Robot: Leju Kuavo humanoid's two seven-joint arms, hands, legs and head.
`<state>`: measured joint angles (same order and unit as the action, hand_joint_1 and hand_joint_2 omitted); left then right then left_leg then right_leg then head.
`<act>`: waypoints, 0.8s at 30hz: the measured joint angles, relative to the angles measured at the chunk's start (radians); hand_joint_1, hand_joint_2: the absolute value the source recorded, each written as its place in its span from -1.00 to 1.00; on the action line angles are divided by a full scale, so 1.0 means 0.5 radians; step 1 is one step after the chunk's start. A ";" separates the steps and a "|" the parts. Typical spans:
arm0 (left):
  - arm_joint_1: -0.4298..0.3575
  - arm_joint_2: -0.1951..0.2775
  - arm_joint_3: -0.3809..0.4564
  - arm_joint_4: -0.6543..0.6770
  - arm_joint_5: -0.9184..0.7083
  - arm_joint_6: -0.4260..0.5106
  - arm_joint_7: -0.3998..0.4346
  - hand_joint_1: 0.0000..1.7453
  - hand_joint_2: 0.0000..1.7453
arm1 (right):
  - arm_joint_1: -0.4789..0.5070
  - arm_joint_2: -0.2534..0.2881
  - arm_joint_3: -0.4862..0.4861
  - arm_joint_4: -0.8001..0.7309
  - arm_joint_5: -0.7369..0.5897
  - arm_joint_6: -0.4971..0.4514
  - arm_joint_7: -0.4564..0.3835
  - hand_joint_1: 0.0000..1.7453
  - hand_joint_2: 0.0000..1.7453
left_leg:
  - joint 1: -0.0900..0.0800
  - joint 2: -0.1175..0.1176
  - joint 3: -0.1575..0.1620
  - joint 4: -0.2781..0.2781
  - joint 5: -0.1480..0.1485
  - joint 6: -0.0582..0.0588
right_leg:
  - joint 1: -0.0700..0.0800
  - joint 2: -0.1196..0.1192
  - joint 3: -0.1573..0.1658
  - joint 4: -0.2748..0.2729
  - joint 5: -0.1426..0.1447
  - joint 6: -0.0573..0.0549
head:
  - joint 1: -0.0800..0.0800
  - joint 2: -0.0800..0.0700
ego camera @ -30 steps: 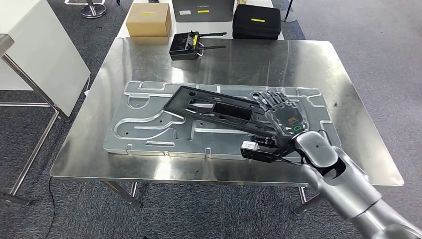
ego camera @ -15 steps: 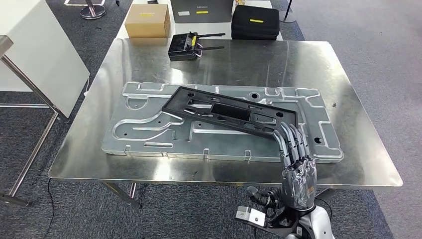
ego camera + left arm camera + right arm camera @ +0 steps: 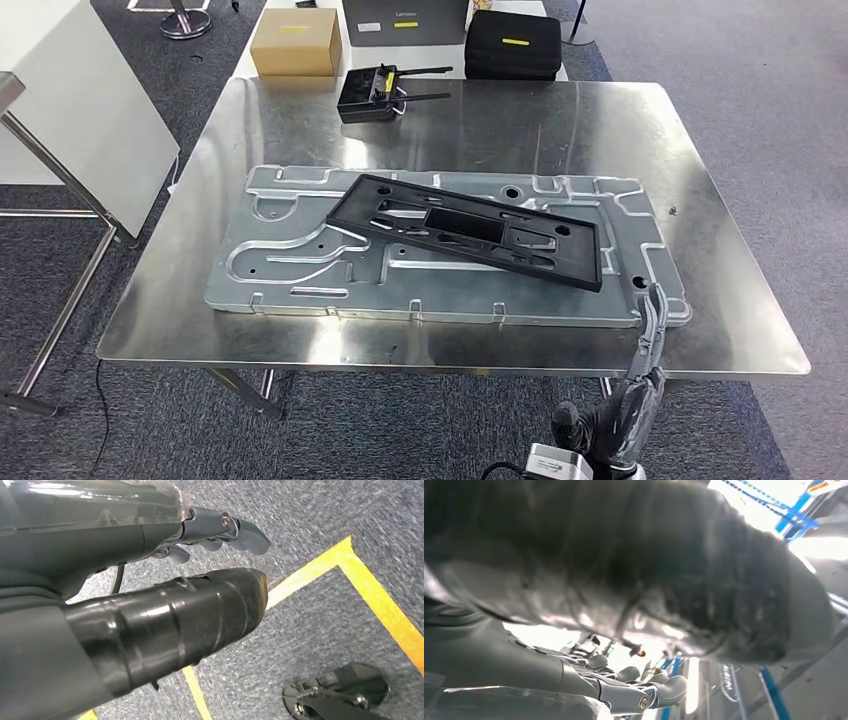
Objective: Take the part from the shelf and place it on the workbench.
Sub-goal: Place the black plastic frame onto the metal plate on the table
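Black frame part lying on the workbench

From the head, we are seeing the flat black plastic frame part (image 3: 470,229) lying on the embossed silver metal plate (image 3: 290,255) on the steel workbench (image 3: 600,120), our right hand (image 3: 640,385) empty, fingers straight, at the near edge. At the left wrist, our left hand (image 3: 150,580) is hanging empty, fingers apart, over grey carpet (image 3: 320,525).

— Where's the flat black plastic frame part (image 3: 468,231) with rectangular cut-outs?
— Lying flat and skewed across the embossed grey metal plate on the shiny steel workbench (image 3: 560,125).

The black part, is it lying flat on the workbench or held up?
Lying flat. The black part rests at an angle on the grey metal plate; the right hand is apart from it.
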<state>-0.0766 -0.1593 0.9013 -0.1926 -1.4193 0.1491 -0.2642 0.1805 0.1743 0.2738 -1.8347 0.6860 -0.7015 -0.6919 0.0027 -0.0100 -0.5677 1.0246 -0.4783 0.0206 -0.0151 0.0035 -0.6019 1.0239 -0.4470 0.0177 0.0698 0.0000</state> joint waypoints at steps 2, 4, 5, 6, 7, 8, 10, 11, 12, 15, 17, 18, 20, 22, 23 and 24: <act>0.002 0.005 0.002 0.000 -0.002 0.004 0.002 -1.00 -1.00 | 0.028 0.039 -0.024 -0.004 0.010 0.000 -0.002 -1.00 -1.00 | -0.001 0.000 0.003 -0.003 0.006 0.012 | -0.001 0.000 0.005 -0.006 0.006 0.011 | 0.000 0.000; 0.003 0.006 0.002 0.000 -0.005 0.007 0.002 -1.00 -1.00 | 0.048 0.063 -0.039 -0.004 0.015 0.000 -0.002 -1.00 -1.00 | 0.010 0.006 0.014 -0.026 0.027 0.030 | -0.002 0.000 0.004 0.014 -0.016 0.023 | 0.001 0.000; 0.003 0.006 0.002 0.000 -0.007 0.010 0.002 -1.00 -1.00 | 0.056 0.070 -0.046 -0.004 0.016 0.000 -0.002 -1.00 -1.00 | 0.016 0.009 0.018 -0.039 0.036 0.040 | -0.001 -0.001 -0.017 0.069 -0.059 0.027 | 0.001 0.000; 0.003 0.006 0.002 0.000 -0.010 0.011 0.002 -1.00 -1.00 | 0.063 0.074 -0.051 -0.002 0.016 0.000 -0.002 -1.00 -1.00 | 0.020 0.013 0.019 -0.046 0.043 0.046 | -0.003 -0.001 -0.056 0.165 -0.125 0.031 | 0.002 0.000; 0.003 0.006 0.002 0.000 -0.012 0.013 0.002 -1.00 -1.00 | 0.071 0.075 -0.059 0.001 0.015 0.000 -0.002 -1.00 -1.00 | 0.019 0.015 0.017 -0.047 0.045 0.050 | -0.004 -0.002 -0.110 0.295 -0.200 0.036 | 0.002 0.000; 0.004 0.006 0.002 0.000 -0.015 0.013 0.002 -1.00 -1.00 | 0.078 0.076 -0.065 0.005 0.015 0.000 -0.002 -1.00 -1.00 | 0.018 0.016 0.013 -0.045 0.046 0.051 | -0.005 -0.002 -0.165 0.428 -0.263 0.039 | 0.002 0.000; 0.006 0.006 0.002 0.000 -0.017 0.013 0.003 -1.00 -1.00 | 0.092 0.076 -0.075 0.016 0.012 0.000 -0.002 -1.00 -1.00 | 0.017 0.018 0.008 -0.040 0.046 0.050 | -0.010 -0.002 -0.201 0.545 -0.289 0.044 | 0.002 0.000; 0.006 0.005 0.002 0.000 -0.017 0.013 0.004 -1.00 -1.00 | 0.095 0.076 -0.078 0.021 0.008 0.000 -0.002 -1.00 -1.00 | 0.017 0.018 0.007 -0.035 0.046 0.047 | -0.014 -0.003 -0.160 0.486 -0.247 0.044 | 0.002 0.000; 0.006 0.005 0.002 0.000 -0.018 0.013 0.005 -1.00 -1.00 | 0.096 0.076 -0.080 0.024 0.003 0.000 -0.002 -1.00 -1.00 | 0.018 0.018 0.006 -0.029 0.045 0.043 | -0.018 -0.004 -0.085 0.360 -0.185 0.042 | 0.002 0.000; 0.005 0.002 0.002 0.000 -0.019 0.013 0.004 -1.00 -1.00 | 0.098 0.079 -0.086 0.034 -0.010 0.000 -0.002 -1.00 -1.00 | 0.013 0.014 -0.001 -0.010 0.040 0.007 | -0.010 -0.002 0.088 0.036 -0.088 0.017 | 0.001 0.000; 0.005 0.001 0.002 0.000 -0.020 0.014 0.002 -1.00 -1.00 | 0.104 0.085 -0.089 0.040 -0.015 0.000 -0.002 -1.00 -1.00 | 0.013 0.013 -0.005 -0.011 0.047 -0.023 | 0.002 0.003 0.087 0.014 -0.079 -0.009 | 0.000 0.000; 0.005 0.001 0.002 0.000 -0.020 0.014 0.002 -1.00 -1.00 | 0.106 0.087 -0.091 0.041 -0.017 0.000 -0.002 -1.00 -1.00 | 0.017 0.013 -0.008 -0.010 0.047 -0.036 | 0.001 0.002 0.084 0.008 -0.070 -0.025 | 0.000 0.000; 0.005 0.000 0.002 0.000 -0.021 0.014 0.002 -1.00 -1.00 | 0.109 0.093 -0.094 0.042 -0.019 0.000 -0.002 -1.00 -1.00 | 0.024 0.013 -0.034 0.050 -0.010 -0.055 | -0.005 -0.002 0.078 -0.008 -0.050 -0.058 | 0.000 0.000; 0.006 -0.001 0.002 0.000 -0.023 0.014 0.002 -1.00 -1.00 | 0.113 0.100 -0.098 0.042 -0.023 0.001 -0.002 -1.00 -1.00 | 0.027 0.014 -0.115 0.254 -0.153 -0.065 | -0.003 -0.008 0.063 -0.014 -0.035 -0.079 | -0.001 0.000; 0.006 -0.002 0.002 0.000 -0.025 0.013 0.002 -1.00 -1.00 | 0.117 0.102 -0.101 0.043 -0.029 0.001 -0.002 -1.00 -1.00 | 0.028 0.014 -0.165 0.385 -0.225 -0.069 | 0.000 -0.011 0.051 -0.012 -0.029 -0.084 | -0.002 0.000; 0.007 -0.003 0.002 0.000 -0.025 0.013 0.002 -1.00 -1.00 | 0.121 0.102 -0.103 0.043 -0.036 0.001 -0.002 -1.00 -1.00 | 0.028 0.014 -0.199 0.487 -0.269 -0.072 | 0.003 -0.013 0.039 -0.008 -0.024 -0.085 | -0.002 0.000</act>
<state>-0.0732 -0.1607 0.9026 -0.1926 -1.4320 0.1556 -0.2632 0.2410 0.2255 0.2222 -1.8132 0.6679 -0.7012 -0.6931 0.0169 -0.0031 -0.6670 1.2680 -0.6126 -0.0155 -0.0137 -0.0029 -0.5823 1.0199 -0.4591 -0.0250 0.0690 0.0000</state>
